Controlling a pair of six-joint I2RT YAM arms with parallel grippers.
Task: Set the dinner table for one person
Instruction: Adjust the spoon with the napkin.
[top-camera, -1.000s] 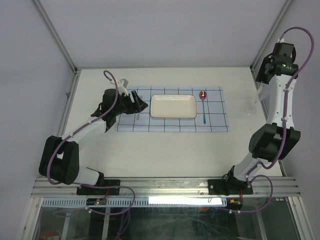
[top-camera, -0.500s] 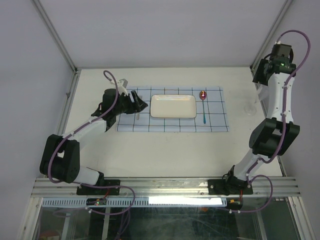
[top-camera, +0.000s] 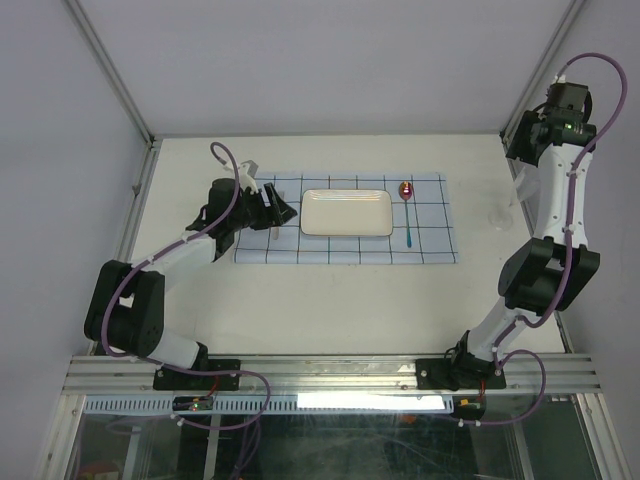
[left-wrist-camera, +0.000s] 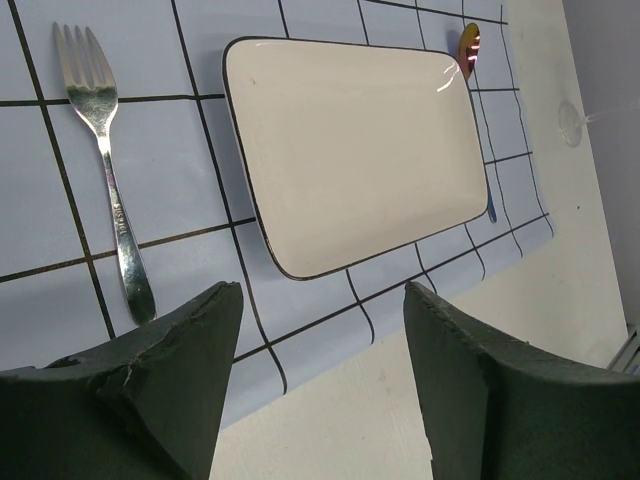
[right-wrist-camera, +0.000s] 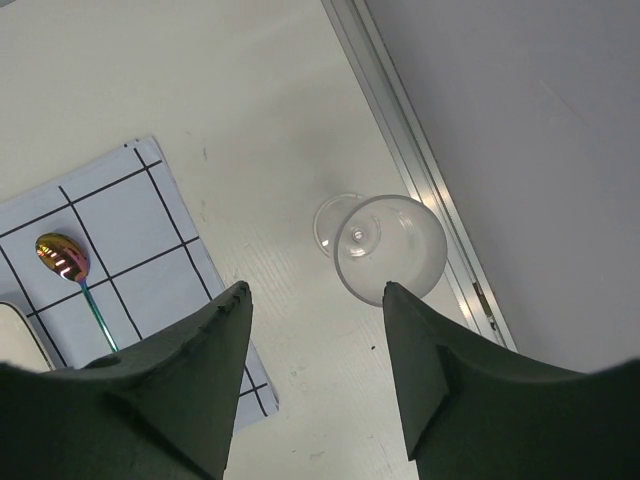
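The dinner table (top-camera: 330, 300), a plain matte cream slab railed in aluminium, spreads beneath both arms. The left gripper (left-wrist-camera: 320, 300) hangs open and empty, a fork (left-wrist-camera: 105, 170) at its eleven o'clock. The right gripper (right-wrist-camera: 315, 300) gapes empty, a glass (right-wrist-camera: 392, 250) at its one o'clock.

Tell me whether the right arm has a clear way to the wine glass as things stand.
Probably yes. The right gripper hangs open above the wine glass with nothing between them; the glass stands alone on the dinner table, though close to the side rail.
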